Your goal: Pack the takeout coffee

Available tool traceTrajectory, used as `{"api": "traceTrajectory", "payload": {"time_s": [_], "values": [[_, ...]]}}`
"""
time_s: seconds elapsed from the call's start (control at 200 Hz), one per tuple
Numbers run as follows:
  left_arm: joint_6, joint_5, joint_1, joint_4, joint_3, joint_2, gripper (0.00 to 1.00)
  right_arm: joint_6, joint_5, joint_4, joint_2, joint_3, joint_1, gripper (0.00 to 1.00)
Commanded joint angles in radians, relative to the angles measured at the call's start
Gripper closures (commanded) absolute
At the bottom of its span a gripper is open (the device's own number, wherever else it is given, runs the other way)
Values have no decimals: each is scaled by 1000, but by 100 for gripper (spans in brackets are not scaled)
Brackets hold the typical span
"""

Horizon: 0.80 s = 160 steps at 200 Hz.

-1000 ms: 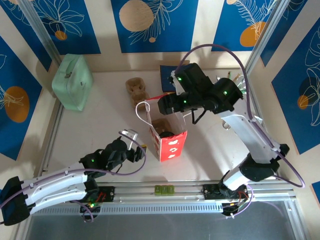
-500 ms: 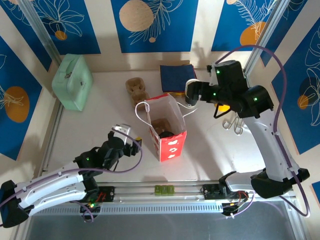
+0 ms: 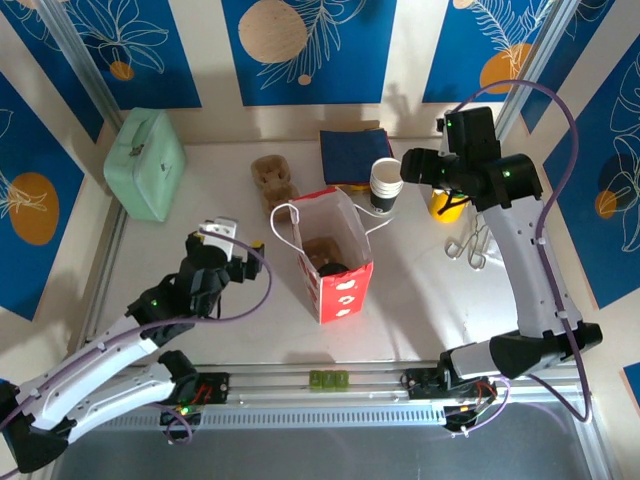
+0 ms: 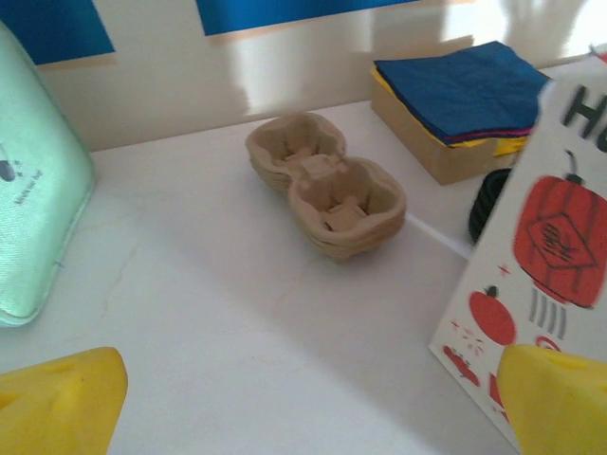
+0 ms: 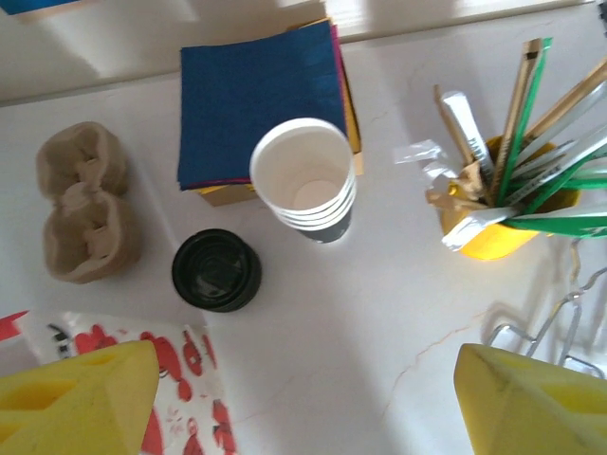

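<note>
While my right claw (image 5: 303, 403) hangs open near the short stack of black round plastic lids | likely light, crushable | grip across the rims | left claw (image 4: 303, 408) open too

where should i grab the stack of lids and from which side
Take the stack of lids from straight above, jaws closing across its round rim. It lies flat, with the bag and the cup stack close by, so a side approach looks crowded.
</note>
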Motion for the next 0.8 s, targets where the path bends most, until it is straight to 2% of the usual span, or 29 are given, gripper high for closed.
{"api": "traceTrajectory", "payload": {"time_s": [0.0, 0.26, 0.445, 0.795], "values": [[69, 47, 58, -54, 66, 18, 1, -48, 42, 33, 15, 2, -26, 18], [127, 113, 142, -63, 87, 27, 1, -89, 39, 53, 82, -11, -71, 19], [130, 140, 169, -55, 71, 23, 1, -101, 44, 28, 195, 79, -109, 19], [131, 188, 183, 0, 66, 51, 1, -108, 22, 2, 368, 208, -170, 32]]}}
